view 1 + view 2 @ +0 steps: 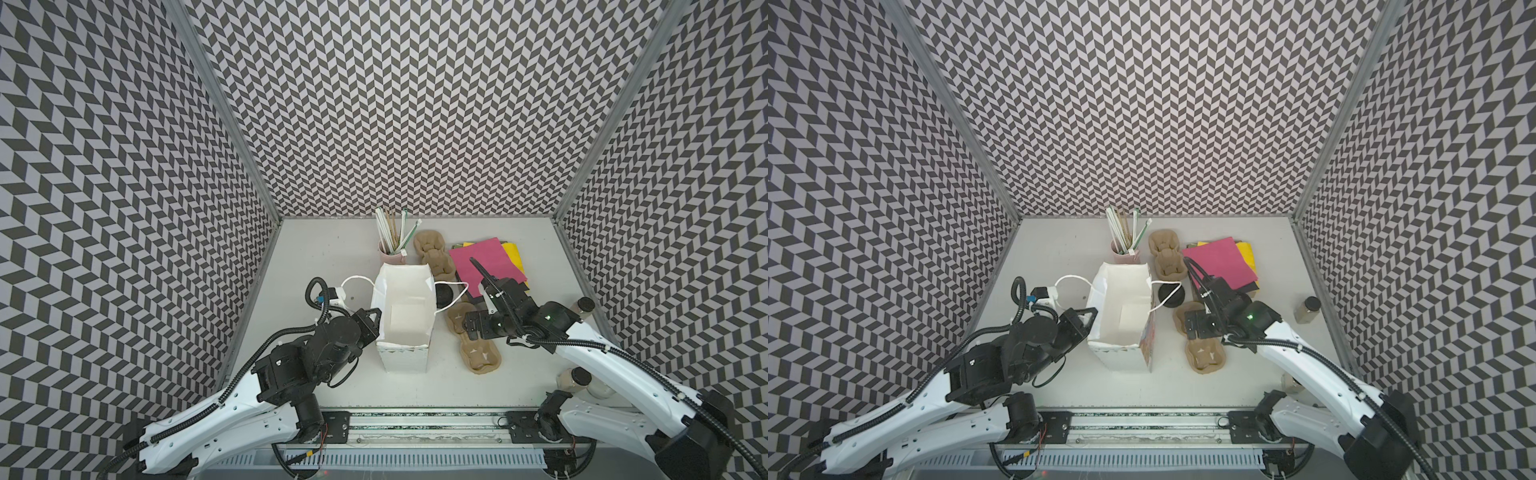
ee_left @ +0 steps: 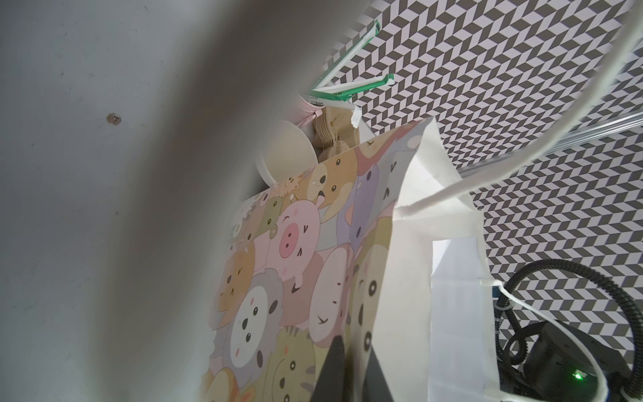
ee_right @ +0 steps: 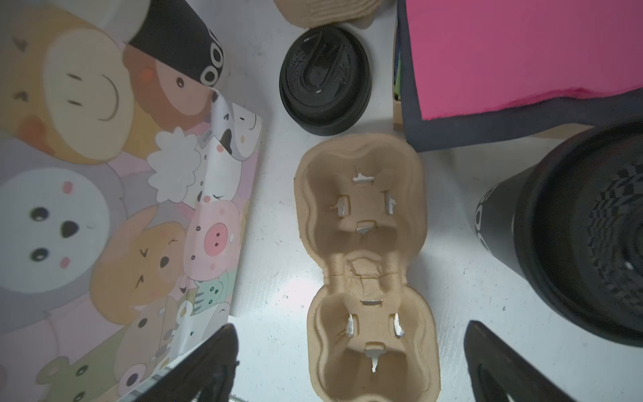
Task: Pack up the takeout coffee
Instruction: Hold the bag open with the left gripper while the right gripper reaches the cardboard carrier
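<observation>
Paper bag [image 1: 405, 361] pinched at its rim by my closed left hand [image 1: 377, 313] — my right hand [image 3: 349, 325] gapes wide, empty, over the pulp carrier [image 3: 365, 261]; takeout coffee [image 1: 444, 293] stands just right of the carrier.

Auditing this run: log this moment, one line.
left tool: shut on bag wall | right tool: open over carrier | coffee: outside bag

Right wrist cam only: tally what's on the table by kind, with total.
printed bag: 1
dark cups: 2 (takeout coffee, second cup)
loose pulp carrier: 1
carrier stack: 1
black lid pile: 1
paper stack: 1
Total: 7
</observation>
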Controlling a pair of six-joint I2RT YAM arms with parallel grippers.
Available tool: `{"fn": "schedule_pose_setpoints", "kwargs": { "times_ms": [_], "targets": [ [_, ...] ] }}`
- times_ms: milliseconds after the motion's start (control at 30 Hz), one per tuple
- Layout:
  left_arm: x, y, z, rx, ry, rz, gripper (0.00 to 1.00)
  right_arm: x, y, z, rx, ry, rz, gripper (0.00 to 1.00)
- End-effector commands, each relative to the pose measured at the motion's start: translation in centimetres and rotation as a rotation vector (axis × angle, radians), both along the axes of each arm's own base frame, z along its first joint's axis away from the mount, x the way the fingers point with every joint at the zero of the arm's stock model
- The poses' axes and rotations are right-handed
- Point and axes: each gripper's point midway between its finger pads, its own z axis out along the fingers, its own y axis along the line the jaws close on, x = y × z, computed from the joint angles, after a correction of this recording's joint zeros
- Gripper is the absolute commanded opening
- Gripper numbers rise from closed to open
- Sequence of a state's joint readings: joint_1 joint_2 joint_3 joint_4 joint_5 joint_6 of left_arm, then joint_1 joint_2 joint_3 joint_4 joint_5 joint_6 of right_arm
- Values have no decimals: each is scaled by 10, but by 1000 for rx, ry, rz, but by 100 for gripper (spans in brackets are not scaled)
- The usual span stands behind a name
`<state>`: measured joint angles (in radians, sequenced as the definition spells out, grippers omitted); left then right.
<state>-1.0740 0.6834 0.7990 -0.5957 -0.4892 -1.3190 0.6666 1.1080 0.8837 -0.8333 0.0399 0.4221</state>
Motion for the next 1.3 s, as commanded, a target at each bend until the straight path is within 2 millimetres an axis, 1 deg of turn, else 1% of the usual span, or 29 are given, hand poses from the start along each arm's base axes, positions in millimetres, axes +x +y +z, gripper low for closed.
{"fn": "schedule_pose_setpoints", "kwargs": {
  "times_ms": [0,200,333,400,467,533,633,733,833,900,1067,1167,1267],
  "targets": [
    [1,4,6,-40,-14,32,11,-9,12,-16,-29,74,68,99],
    [2,11,11,-45,-22,60,12,-13,15,-34,-55,101,90,99],
    [2,12,14,-43,-25,69,12,-6,8,-42,-124,94,71,99],
    [3,12,14,-42,-26,70,12,-9,13,-50,-145,119,94,99],
    [3,15,14,-42,-29,79,12,-8,12,-56,-195,120,89,99],
    [3,18,15,-45,-32,89,12,-10,14,-60,-200,141,98,99],
    [2,19,15,-55,-35,93,12,-3,5,-61,-251,123,56,99],
    [2,18,11,-57,-30,91,12,0,5,-66,-266,125,51,99],
    [2,16,10,-59,-26,86,12,4,2,-64,-305,128,42,100],
    [2,16,10,-60,-27,86,12,7,1,-66,-312,116,36,100],
    [2,18,13,-65,-34,93,12,8,6,-70,-317,133,54,100],
    [2,16,12,-63,-30,90,12,8,8,-76,-319,144,64,100],
    [2,15,8,-54,-25,90,12,10,10,-75,-327,154,71,100]
  ]
}}
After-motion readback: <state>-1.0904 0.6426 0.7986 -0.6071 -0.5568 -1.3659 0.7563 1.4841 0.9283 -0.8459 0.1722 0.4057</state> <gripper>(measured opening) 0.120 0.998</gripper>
